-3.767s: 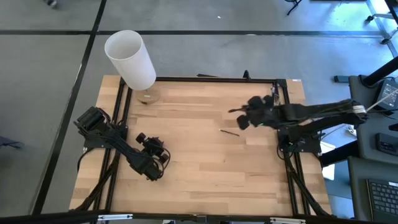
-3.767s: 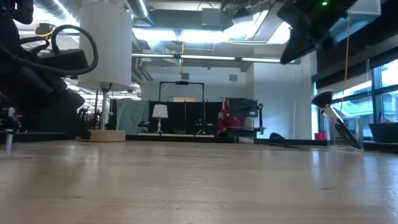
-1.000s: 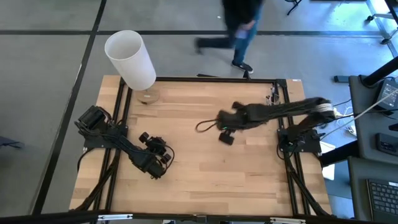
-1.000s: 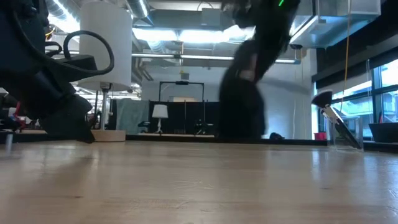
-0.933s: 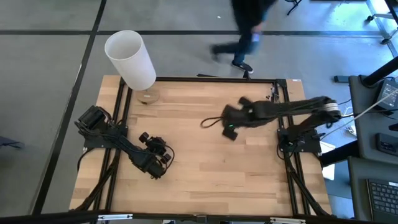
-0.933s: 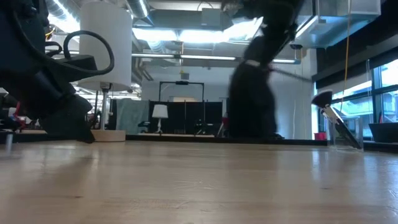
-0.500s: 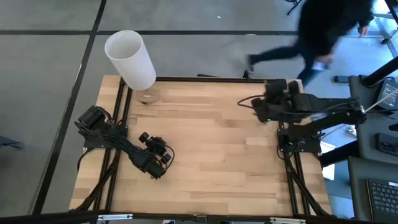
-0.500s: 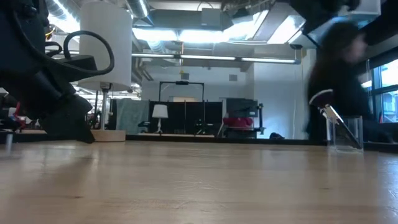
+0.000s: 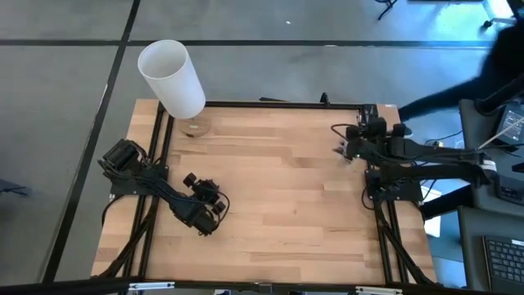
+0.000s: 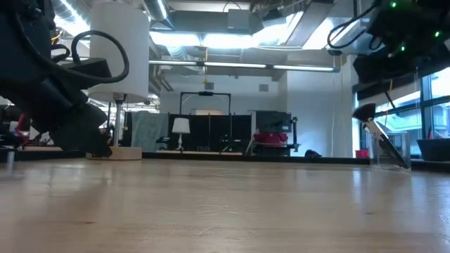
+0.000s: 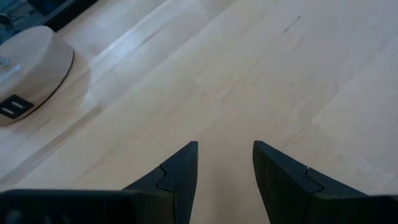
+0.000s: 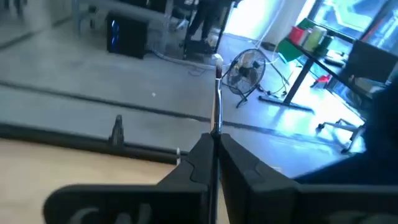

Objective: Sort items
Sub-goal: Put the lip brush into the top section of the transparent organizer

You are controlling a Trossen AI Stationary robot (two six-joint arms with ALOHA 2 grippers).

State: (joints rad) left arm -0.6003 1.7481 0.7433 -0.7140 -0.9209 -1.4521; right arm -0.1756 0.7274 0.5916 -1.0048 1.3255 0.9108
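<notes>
Above table's far right corner, right gripper pinches forward-pointing brush.

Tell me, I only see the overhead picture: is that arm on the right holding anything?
Observer: Yes. Its wrist camera shows the right tool shut on a slim brush.
Operator: And the other arm?
Observer: The left tool is open, with nothing between its fingers and bare table ahead.
Operator: Any more brushes around?
Observer: The low view shows a clear cup at the table's far side with a second brush leaning in it.
</notes>
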